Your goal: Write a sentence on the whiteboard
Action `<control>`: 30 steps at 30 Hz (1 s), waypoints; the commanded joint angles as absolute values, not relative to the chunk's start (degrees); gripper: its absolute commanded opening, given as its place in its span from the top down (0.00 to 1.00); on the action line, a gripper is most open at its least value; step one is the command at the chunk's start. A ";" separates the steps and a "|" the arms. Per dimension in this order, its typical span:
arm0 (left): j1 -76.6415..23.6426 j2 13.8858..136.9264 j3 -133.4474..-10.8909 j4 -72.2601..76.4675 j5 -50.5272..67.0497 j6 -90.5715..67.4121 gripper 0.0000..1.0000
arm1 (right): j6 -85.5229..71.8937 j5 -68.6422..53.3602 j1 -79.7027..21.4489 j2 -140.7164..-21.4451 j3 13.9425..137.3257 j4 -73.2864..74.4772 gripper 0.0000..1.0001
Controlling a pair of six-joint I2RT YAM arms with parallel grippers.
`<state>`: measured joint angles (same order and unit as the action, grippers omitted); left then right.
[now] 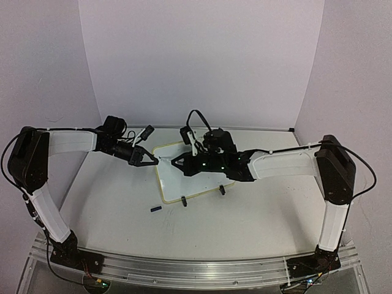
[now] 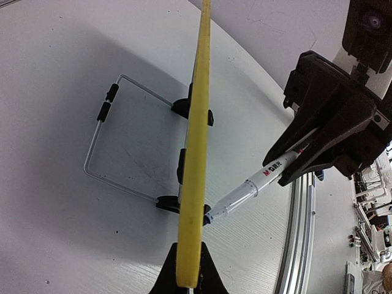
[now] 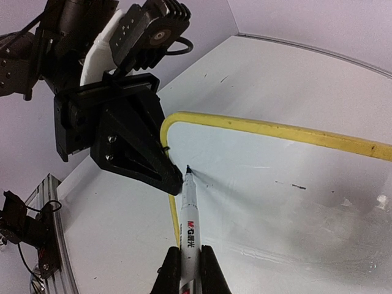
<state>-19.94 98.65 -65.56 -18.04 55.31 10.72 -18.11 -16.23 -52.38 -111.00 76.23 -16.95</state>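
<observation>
whiteboard point(image 3: 275, 184): glossy white, rounded yellow rim
left gripper point(image 1: 153, 160): jaws clamped on rim
right gripper point(image 3: 188, 266): pinching slim white marker point(image 3: 188, 214)

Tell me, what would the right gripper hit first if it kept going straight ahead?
Probably the whiteboard: the right gripper holds a marker whose tip sits at its face, beside the left gripper.

Whiteboard point(image 2: 197, 153): seen edge-on above the left gripper point(image 2: 188, 254); face unseen, top cut off by the frame.
Marker point(image 3: 188, 214): rear end hidden between the fingers of the right gripper point(image 3: 188, 251).
Dark marks point(image 3: 298, 186), right of those fingers: too small to read.
Small dark item point(image 1: 155, 209), nearer than the left fingers: unidentifiable.
</observation>
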 commanded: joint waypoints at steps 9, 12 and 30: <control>-20.17 98.61 -67.86 -19.03 54.02 13.17 1.00 | -18.23 -18.36 -52.20 -109.79 70.53 -18.19 1.00; -20.13 98.53 -67.90 -19.07 54.03 13.06 1.00 | -18.28 -18.42 -52.16 -109.54 70.24 -18.19 1.00; -20.13 98.00 -67.86 -19.22 53.72 13.17 1.00 | -17.92 -20.15 -52.14 -102.55 65.45 -20.91 1.00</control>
